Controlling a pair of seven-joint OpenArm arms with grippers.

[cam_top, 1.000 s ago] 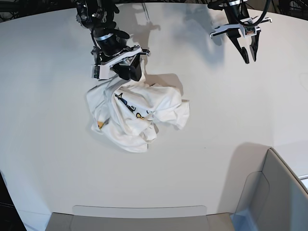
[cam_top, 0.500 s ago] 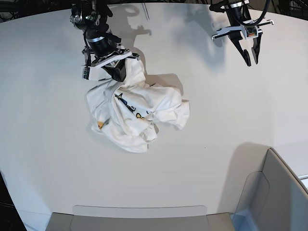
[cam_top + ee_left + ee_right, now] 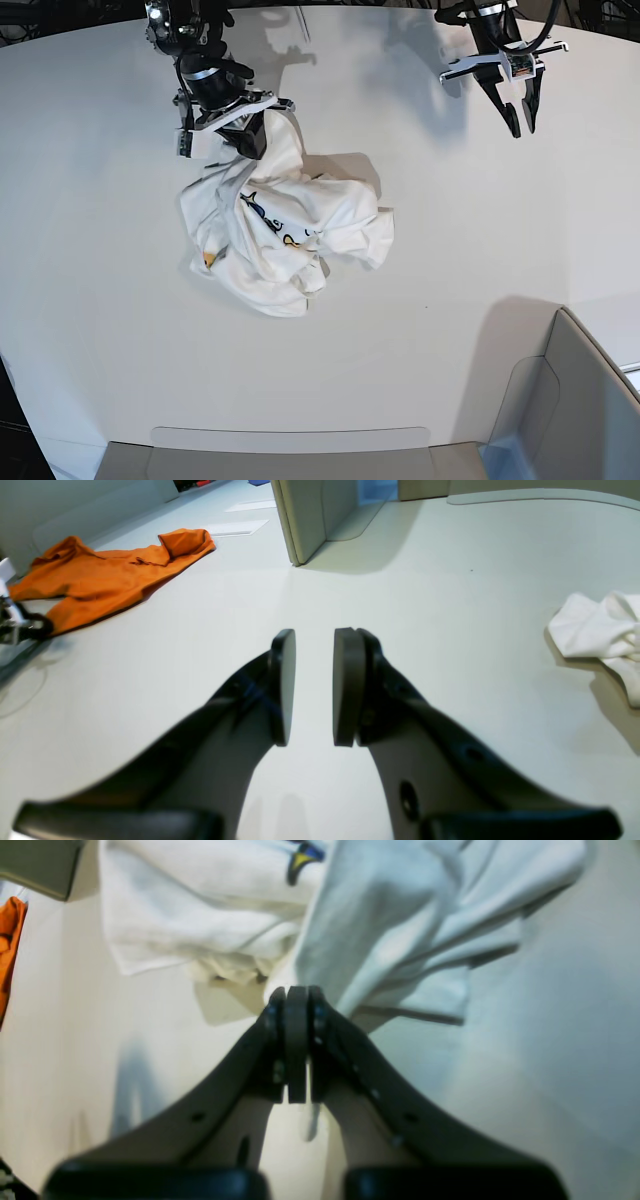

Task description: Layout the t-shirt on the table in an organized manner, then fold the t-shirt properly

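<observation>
Left wrist view: 1 left claw (image 3: pixel 314 687), its 2 round pads standing parallel with a clear gap between them and nothing in that gap; bare white table (image 3: pixel 450 570) below. 1 white t-shirt (image 3: pixel 602 635) shows only as a crumpled edge at the right border, well apart from this claw. 1 orange garment (image 3: pixel 107 575) lies flat at upper left, and 1 grey upright panel (image 3: pixel 305 515) stands at top centre. Right wrist view: 1 right claw (image 3: pixel 296 1045), pads pressed flat together, with white cloth rising straight from the tips, so the claw is clamped on a fold of the t-shirt (image 3: pixel 380 920); the cloth fans out above in 2 main lobes, the left one carrying 1 small blue and yellow print mark. A sliver of the orange garment (image 3: pixel 9 940) shows at the left border. Base view: 2 arms at the far edge of the table (image 3: pixel 450 300). The right claw (image 3: pixel 248 142) sits on the upper end of the t-shirt (image 3: pixel 290 235), which lies as 1 bunched heap left of centre, printed letters partly showing. The left claw (image 3: pixel 522 112) hangs over bare table, fingers slightly parted, empty. 1 grey corner piece (image 3: pixel 570 410) occupies the lower right.
</observation>
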